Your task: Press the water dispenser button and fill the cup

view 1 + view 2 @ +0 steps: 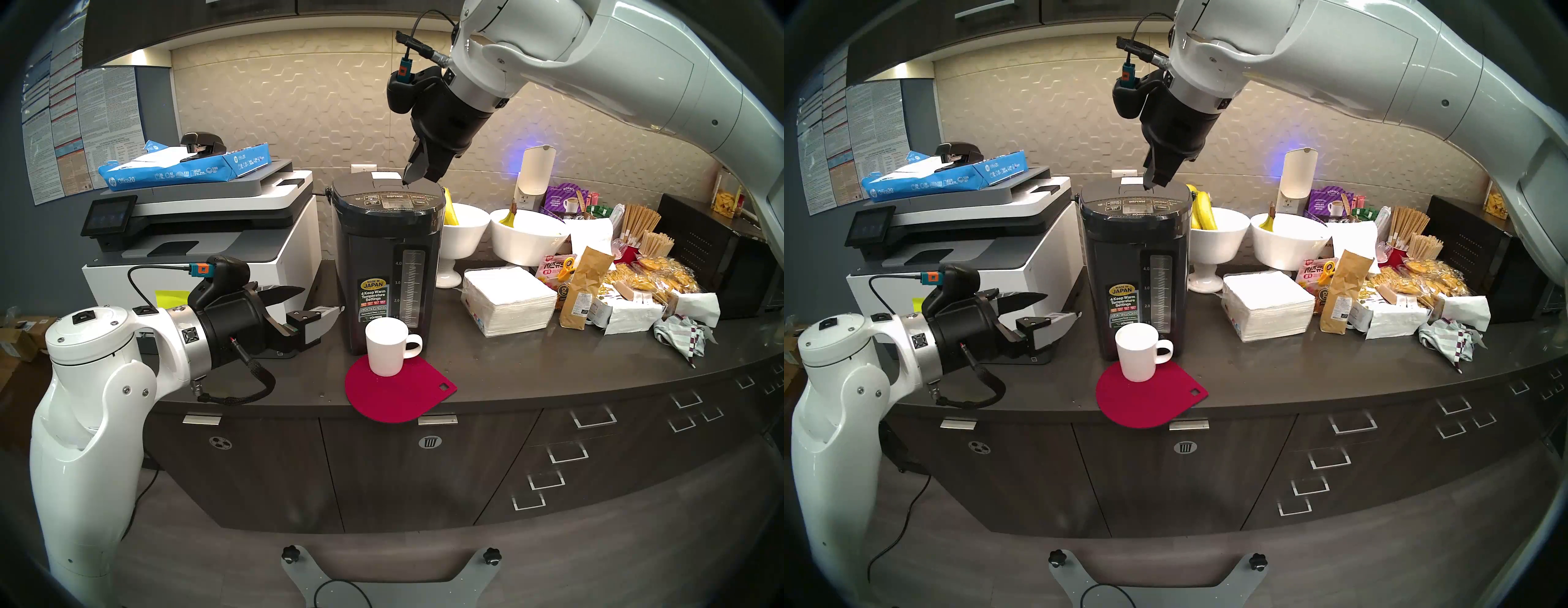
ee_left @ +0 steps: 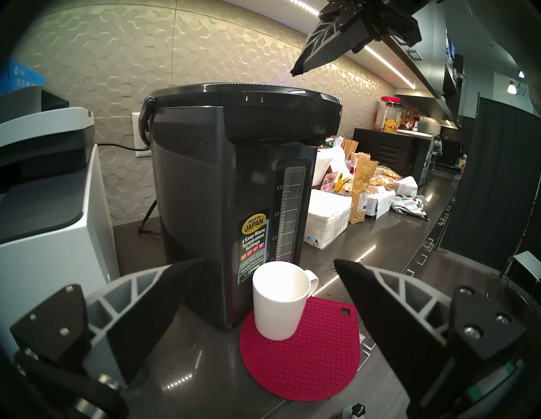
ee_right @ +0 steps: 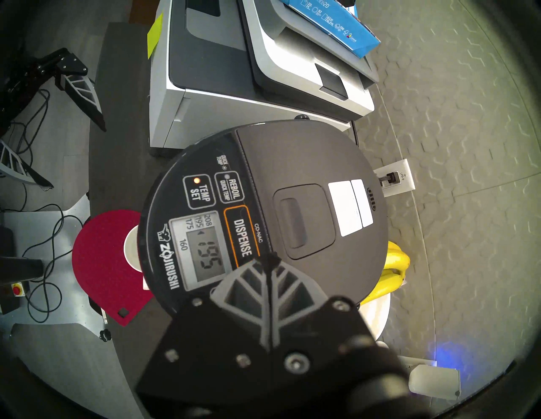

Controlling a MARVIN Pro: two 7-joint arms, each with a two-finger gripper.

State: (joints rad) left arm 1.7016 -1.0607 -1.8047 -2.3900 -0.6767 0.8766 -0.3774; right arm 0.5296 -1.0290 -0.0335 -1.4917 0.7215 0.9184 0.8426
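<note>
The right tool (image 1: 408, 180), fingers pressed together, hangs above the water dispenser (image 1: 388, 263) lid beside the DISPENSE button (image 3: 242, 237); the left tool (image 1: 316, 303) is spread.

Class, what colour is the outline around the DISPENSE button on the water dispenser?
Orange. The DISPENSE button on the water dispenser has an orange outline, clearest in the right wrist view.
</note>
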